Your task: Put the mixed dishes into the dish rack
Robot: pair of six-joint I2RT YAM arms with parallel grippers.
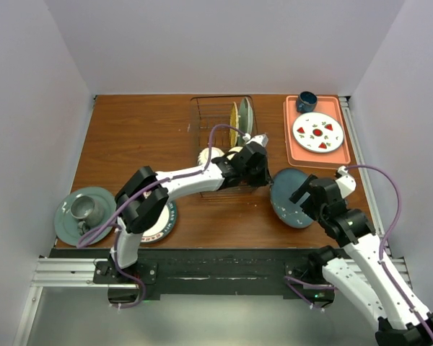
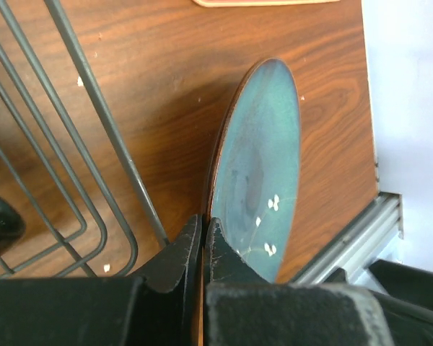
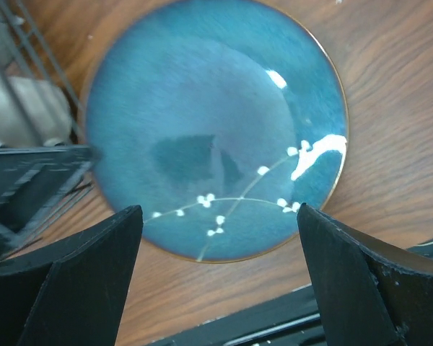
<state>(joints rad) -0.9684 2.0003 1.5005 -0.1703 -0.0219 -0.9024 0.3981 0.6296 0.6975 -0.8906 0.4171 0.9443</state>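
One plate (image 3: 202,108) beside rack (image 1: 195,137): L claw (image 2: 204,223) together at rim, R claw (image 3: 218,216) apart above.

Six plates: yellow plate (image 1: 234,124), green plate (image 1: 245,115), blue plate (image 1: 283,196), strawberry plate (image 1: 318,132), grey plate (image 1: 66,223), patterned-rim plate (image 1: 166,224). Two cups: blue cup (image 1: 306,101), grey cup (image 1: 81,209). One dish rack (image 1: 206,122), one tray (image 1: 294,151)

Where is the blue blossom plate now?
In the top view, the blue plate is right of centre, between the dish rack and the right fingers, just below the orange tray.
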